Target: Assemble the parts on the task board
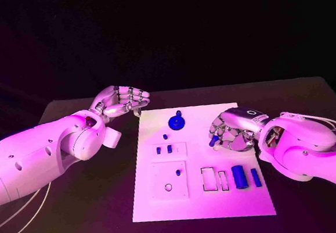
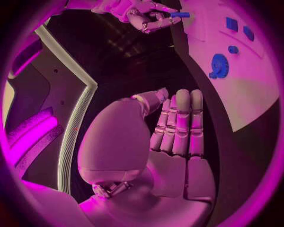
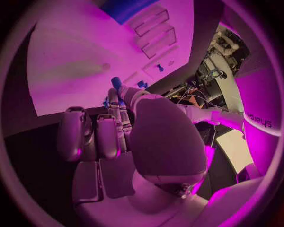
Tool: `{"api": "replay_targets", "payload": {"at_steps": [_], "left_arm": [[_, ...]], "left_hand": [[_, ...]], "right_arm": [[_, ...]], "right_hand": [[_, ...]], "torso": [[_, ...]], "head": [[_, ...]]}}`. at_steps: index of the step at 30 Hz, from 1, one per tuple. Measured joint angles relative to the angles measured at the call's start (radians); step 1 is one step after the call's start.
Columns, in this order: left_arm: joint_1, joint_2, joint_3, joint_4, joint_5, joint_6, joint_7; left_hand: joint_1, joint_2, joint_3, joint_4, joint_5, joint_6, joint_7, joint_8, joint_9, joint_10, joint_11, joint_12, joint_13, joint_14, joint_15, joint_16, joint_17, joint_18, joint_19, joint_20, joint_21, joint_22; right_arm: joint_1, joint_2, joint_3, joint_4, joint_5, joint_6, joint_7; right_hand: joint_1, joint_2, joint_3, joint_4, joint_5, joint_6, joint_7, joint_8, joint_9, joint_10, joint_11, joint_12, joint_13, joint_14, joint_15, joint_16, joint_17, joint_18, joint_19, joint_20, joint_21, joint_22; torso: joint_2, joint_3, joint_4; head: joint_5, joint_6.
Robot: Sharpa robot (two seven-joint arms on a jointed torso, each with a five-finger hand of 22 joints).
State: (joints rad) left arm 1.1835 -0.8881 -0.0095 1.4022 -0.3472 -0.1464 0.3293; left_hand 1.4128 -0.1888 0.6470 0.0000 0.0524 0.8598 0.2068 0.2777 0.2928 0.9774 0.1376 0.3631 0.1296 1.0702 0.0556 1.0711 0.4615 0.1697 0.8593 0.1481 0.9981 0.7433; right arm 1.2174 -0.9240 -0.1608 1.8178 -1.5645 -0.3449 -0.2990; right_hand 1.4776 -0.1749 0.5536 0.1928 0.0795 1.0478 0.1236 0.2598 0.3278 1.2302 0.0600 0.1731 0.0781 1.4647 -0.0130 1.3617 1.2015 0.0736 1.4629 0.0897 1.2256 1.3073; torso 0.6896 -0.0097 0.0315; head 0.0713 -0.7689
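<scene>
Black table (image 1: 300, 92) with the white task board (image 1: 239, 200) in the middle, long side running near to far.

Left hand (image 1: 120, 101) hangs just off the board's far-left corner, fingers curled in on nothing, clear of all parts.

Right hand (image 1: 236, 130) is over the board's right side, about mid-length, pinching a small blue peg (image 2: 179, 14) in its fingertips (the left wrist view shows it best, peg sticking out past the fingers).

Parts already on the board:
- blue gear (image 1: 176, 121) near the far edge, centre
- two tall blue blocks (image 1: 245, 176) at the near right, beside two empty rectangular slots (image 1: 209, 179)
- two small blue pieces (image 1: 165, 149) in the left-middle recess
- small blue stud (image 1: 165, 136) between the gear and that recess

Judgement: step in hand is carrying the peg to its seat. I can't tell which hole it belongs in from here.

To do it well: keep the pinch firm, get the peg axis square to the board before descending, come straight down, don't sweep sideways into the gear or stud. Release only once it's seated. Left hand should stay parked.
</scene>
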Motion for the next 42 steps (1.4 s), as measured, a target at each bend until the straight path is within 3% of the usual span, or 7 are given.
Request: {"api": "replay_targets", "payload": {"at_steps": [9, 16, 24, 31, 42], "left_arm": [[0.0, 0.007, -0.001, -0.003, 0.001, 0.001, 0.0], [-0.001, 0.013, -0.001, -0.008, 0.002, 0.001, -0.001], [-0.001, 0.02, -0.002, -0.011, 0.004, 0.003, -0.001], [-0.001, 0.022, -0.002, -0.011, 0.006, 0.005, -0.001], [-0.001, 0.022, -0.002, -0.011, 0.007, 0.005, -0.002]], "left_hand": [[0.0, 0.0, 0.0, 0.0, 0.0, 0.0, 0.0, 0.0, 0.0, 0.0, 0.0, 0.0, 0.0, 0.0, 0.0, 0.0, 0.0, 0.0, 0.0, 0.0, 0.0, 0.0], [0.0, 0.0, 0.0, 0.0, 0.0, 0.0, 0.0, 0.0, 0.0, 0.0, 0.0, 0.0, 0.0, 0.0, 0.0, 0.0, 0.0, 0.0, 0.0, 0.0, 0.0, -0.001], [0.0, 0.0, 0.0, 0.0, 0.0, 0.0, 0.0, 0.0, 0.0, 0.0, 0.0, 0.0, 0.0, 0.0, 0.0, 0.0, 0.0, 0.0, 0.0, 0.0, 0.0, -0.001], [0.0, 0.0, 0.0, 0.0, 0.0, 0.0, 0.0, 0.0, 0.0, 0.0, 0.0, 0.0, 0.0, 0.0, 0.0, 0.0, 0.0, 0.0, 0.0, 0.0, 0.0, -0.001], [0.0, 0.0, 0.0, 0.0, 0.0, 0.0, 0.0, 0.0, 0.0, 0.0, 0.0, 0.0, 0.0, 0.0, 0.0, 0.0, 0.0, 0.0, 0.0, 0.0, 0.0, -0.001]], "right_arm": [[0.005, 0.017, 0.0, 0.057, 0.013, -0.012, 0.0], [-0.021, 0.09, 0.0, 0.075, 0.006, -0.019, 0.005], [-0.079, 0.184, -0.001, 0.047, -0.002, -0.022, 0.018], [-0.117, 0.226, -0.003, 0.022, -0.006, -0.023, 0.029], [-0.136, 0.26, -0.009, -0.015, -0.009, -0.019, 0.032]], "right_hand": [[-0.003, 0.003, 0.003, -0.003, 0.0, -0.001, 0.0, 0.0, 0.0, 0.004, -0.003, 0.0, -0.001, 0.0, 0.0, 0.0, 0.0, 0.001, 0.0, 0.0, 0.0, 0.001], [-0.005, 0.005, 0.005, -0.005, 0.0, -0.003, 0.0, 0.0, 0.0, 0.004, -0.003, -0.004, -0.001, 0.0, 0.0, 0.0, 0.0, 0.002, 0.0, 0.0, 0.0, 0.001], [-0.007, 0.007, 0.01, -0.01, 0.004, -0.006, 0.001, 0.0, 0.0, 0.004, -0.003, -0.008, -0.001, 0.0, 0.0, 0.0, -0.002, 0.002, 0.0, 0.0, 0.0, 0.001], [-0.007, 0.006, 0.01, -0.013, 0.008, -0.008, 0.002, 0.0, 0.0, 0.005, -0.002, -0.008, -0.001, 0.0, 0.0, 0.0, -0.003, 0.002, 0.0, 0.0, -0.001, 0.0], [-0.012, 0.001, 0.011, -0.016, 0.008, -0.008, 0.003, 0.001, 0.0, 0.008, 0.001, -0.013, -0.001, 0.0, 0.0, 0.0, -0.003, 0.003, 0.0, 0.0, -0.004, 0.0]], "torso": [[-0.001, -0.0007, -0.0002], [0.0, -0.0001, -0.0001], [0.002, -0.0006, 0.0], [0.003, -0.0006, 0.0001], [0.003, -0.0002, -0.0007]], "head": [[0.006, 0.002], [0.02, 0.001], [0.039, -0.005], [0.053, -0.012], [0.068, -0.021]]}}
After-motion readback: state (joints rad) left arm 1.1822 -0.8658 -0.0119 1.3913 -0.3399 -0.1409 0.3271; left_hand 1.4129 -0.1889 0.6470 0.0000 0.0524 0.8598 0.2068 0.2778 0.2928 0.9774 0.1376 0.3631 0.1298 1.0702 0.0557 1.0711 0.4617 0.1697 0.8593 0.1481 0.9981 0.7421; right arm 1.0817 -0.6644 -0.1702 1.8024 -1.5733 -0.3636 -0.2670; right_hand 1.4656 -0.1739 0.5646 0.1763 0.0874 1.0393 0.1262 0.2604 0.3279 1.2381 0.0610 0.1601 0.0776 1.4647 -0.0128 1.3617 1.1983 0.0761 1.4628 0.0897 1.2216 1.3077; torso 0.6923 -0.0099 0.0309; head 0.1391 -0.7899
